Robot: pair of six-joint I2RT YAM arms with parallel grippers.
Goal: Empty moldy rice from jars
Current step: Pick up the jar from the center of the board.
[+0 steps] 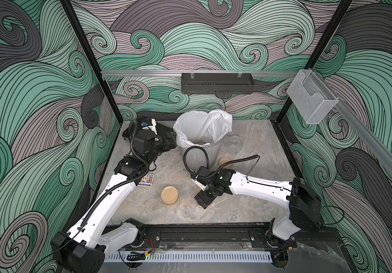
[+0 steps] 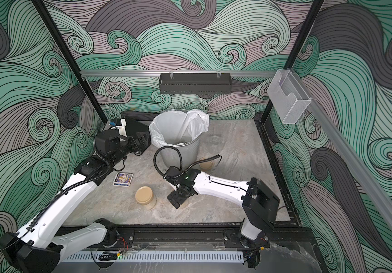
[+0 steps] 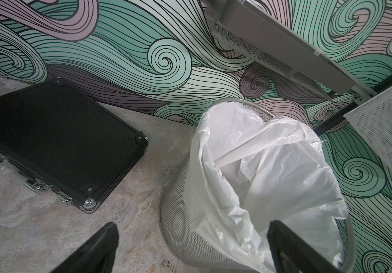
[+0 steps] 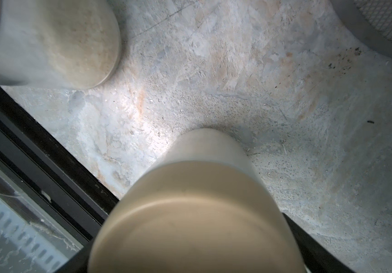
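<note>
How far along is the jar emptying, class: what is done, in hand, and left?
Done: the empty jar stands open beside the bin. In hand: the right tool straddles the second jar, lid on; grip unclear. Left: that jar and the third jar, lidded, rice inside. The left tool hangs open near the bin.

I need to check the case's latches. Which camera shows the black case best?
The left wrist view: the case lies flat, its lid, corners and latches in plain sight. In both top views the left arm hides most of it, leaving a dark wedge. The right wrist view does not show it.
</note>
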